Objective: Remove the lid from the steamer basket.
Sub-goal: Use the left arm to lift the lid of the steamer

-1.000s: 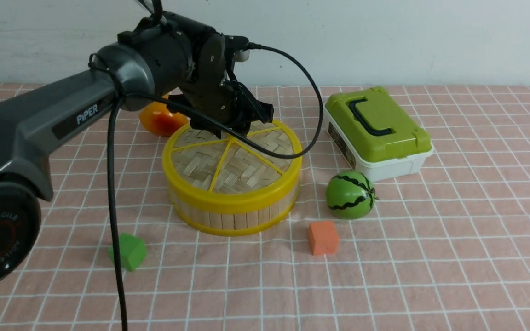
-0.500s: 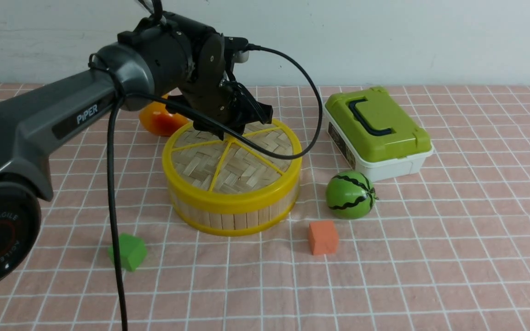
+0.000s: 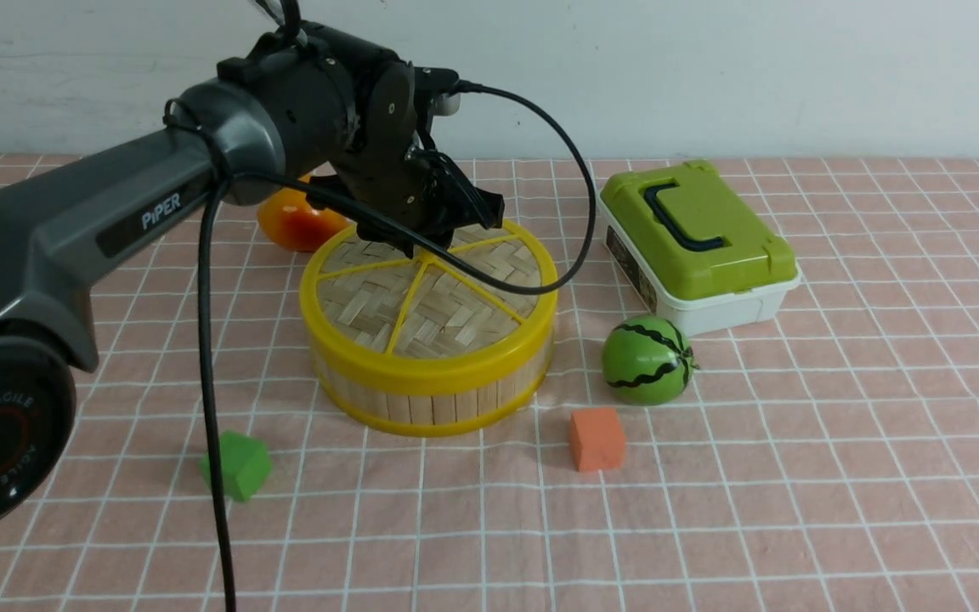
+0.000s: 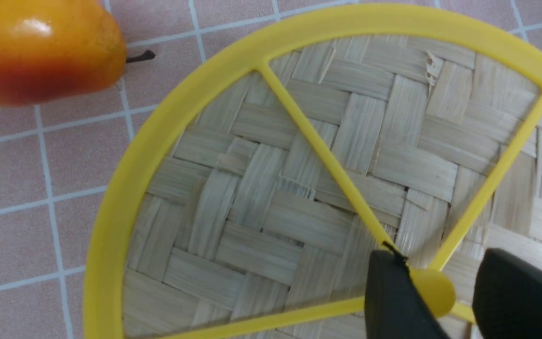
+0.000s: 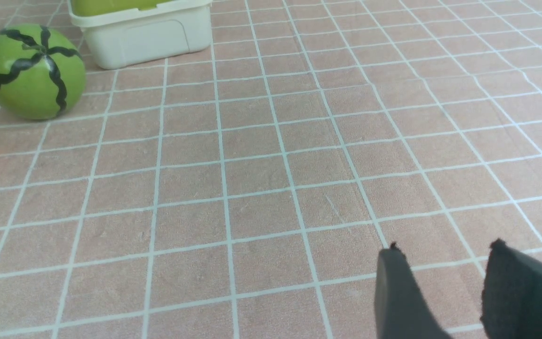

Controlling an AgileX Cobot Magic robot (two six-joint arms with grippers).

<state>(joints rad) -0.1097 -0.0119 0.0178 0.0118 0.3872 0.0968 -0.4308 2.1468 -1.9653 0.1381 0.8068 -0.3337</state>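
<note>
Lifting the lid (image 3: 430,293) cleanly means closing squarely on its small round hub (image 4: 433,292), which the left gripper (image 4: 440,263) straddles with jaws apart, then rising straight. Smooth yellow plastic may slip; woven bamboo panels look thin. The lid sits flat on the slatted basket (image 3: 434,398), mid-scene; the right gripper (image 5: 445,254) hangs, jaws parted, above checked cloth (image 5: 252,165).

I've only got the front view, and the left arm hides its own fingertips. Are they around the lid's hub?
Observer: Yes. The left wrist view shows the left gripper open, one finger either side of the hub of the lid.
Operator: And the right gripper? I can't see it.
Observer: The right wrist view shows the right gripper open over bare tablecloth, holding nothing.
Operator: Anything behind the arm near the lid?
Observer: An orange fruit with a dark stem lies beside the rim, not touching.
</note>
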